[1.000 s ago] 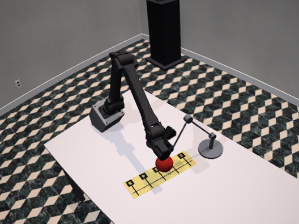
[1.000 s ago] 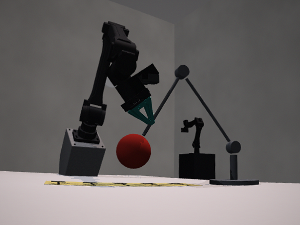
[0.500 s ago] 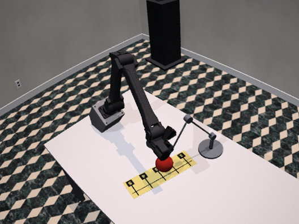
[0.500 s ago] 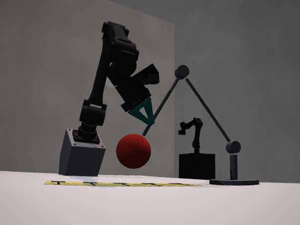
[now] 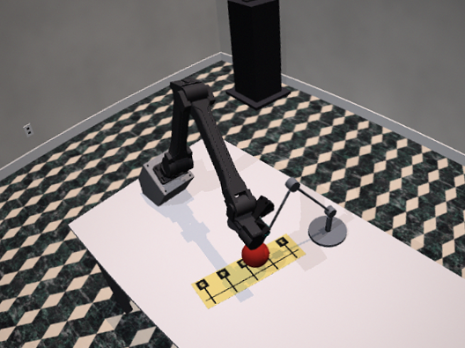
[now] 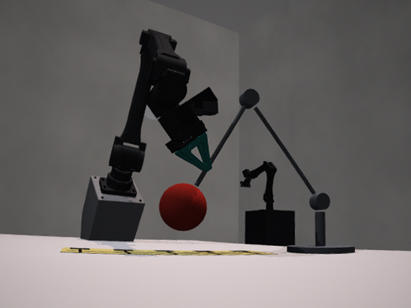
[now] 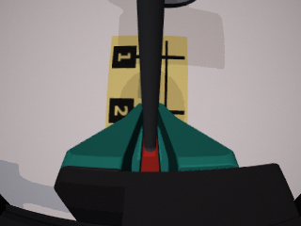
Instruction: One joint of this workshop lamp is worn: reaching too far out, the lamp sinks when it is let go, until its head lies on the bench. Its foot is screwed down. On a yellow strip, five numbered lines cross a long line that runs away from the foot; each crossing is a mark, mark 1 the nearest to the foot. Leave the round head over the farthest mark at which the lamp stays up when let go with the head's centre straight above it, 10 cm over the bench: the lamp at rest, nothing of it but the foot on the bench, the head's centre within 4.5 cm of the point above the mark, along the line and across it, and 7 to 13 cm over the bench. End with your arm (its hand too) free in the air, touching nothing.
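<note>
The lamp's grey foot (image 5: 327, 231) stands on the white bench at the right end of the yellow strip (image 5: 249, 270). Its two thin rods meet at the elbow joint (image 5: 292, 185). The red round head (image 5: 255, 254) hangs clear of the bench in the exterior view (image 6: 182, 207), over the strip around marks 2 and 3; which one I cannot tell. My gripper (image 6: 205, 165) is shut on the upper rod (image 6: 220, 139) just above the head. In the wrist view the teal fingers clamp the dark rod, with labels 1 and 2 beyond them.
My arm's grey base block (image 5: 164, 181) sits at the far end of the bench. A black pedestal (image 5: 255, 48) with another small arm stands on the floor behind. The bench edge runs close behind the lamp foot.
</note>
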`<state>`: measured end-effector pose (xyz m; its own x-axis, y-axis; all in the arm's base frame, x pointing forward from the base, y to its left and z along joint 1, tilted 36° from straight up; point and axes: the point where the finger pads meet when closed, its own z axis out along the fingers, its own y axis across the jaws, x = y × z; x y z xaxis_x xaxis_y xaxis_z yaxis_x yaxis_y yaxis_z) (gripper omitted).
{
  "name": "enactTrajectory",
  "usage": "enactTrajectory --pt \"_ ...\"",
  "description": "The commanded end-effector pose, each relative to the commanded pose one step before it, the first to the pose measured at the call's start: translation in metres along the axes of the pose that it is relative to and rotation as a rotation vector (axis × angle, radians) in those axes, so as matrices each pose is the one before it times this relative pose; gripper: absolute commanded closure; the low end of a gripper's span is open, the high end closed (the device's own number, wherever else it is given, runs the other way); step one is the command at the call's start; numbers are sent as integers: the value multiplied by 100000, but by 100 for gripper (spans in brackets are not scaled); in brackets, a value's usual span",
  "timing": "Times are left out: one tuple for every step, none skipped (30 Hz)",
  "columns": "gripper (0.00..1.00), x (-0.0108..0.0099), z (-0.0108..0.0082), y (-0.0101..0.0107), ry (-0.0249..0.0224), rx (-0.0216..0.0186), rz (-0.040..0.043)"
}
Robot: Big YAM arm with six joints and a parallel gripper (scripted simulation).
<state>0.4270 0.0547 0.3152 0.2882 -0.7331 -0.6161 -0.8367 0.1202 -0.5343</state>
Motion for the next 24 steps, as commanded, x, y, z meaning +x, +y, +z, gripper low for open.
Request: enactTrajectory --pt "100 845 -2143 -2145 4119 5467 -467" --pt "100 109 -115 -112 0 0 0" --pt "100 109 -115 -112 0 0 0" --pt "100 109 -115 -112 0 0 0" --pt "100 109 -115 -112 0 0 0" --pt "100 109 -115 -112 0 0 0" --pt "100 109 -115 -112 0 0 0" --pt "100 109 -115 -112 0 0 0" --pt "100 109 -115 -112 0 0 0" --pt "100 109 -115 -112 0 0 0" --pt "100 109 -115 -112 0 0 0" --pt "100 109 -115 -112 0 0 0" --pt "100 109 -115 -112 0 0 0" --pt "100 109 -115 -112 0 0 0" --pt "100 109 -115 -112 0 0 0" --pt "100 0 0 0 0 0 0" --pt "100 0 0 0 0 0 0" --pt "100 43 46 28 0 0 0" --pt "100 43 46 28 0 0 0" --pt "100 43 46 28 0 0 0" --pt "100 43 46 28 0 0 0" --pt "100 43 46 28 0 0 0" --pt "100 43 46 28 0 0 0" --pt "100 43 46 28 0 0 0"
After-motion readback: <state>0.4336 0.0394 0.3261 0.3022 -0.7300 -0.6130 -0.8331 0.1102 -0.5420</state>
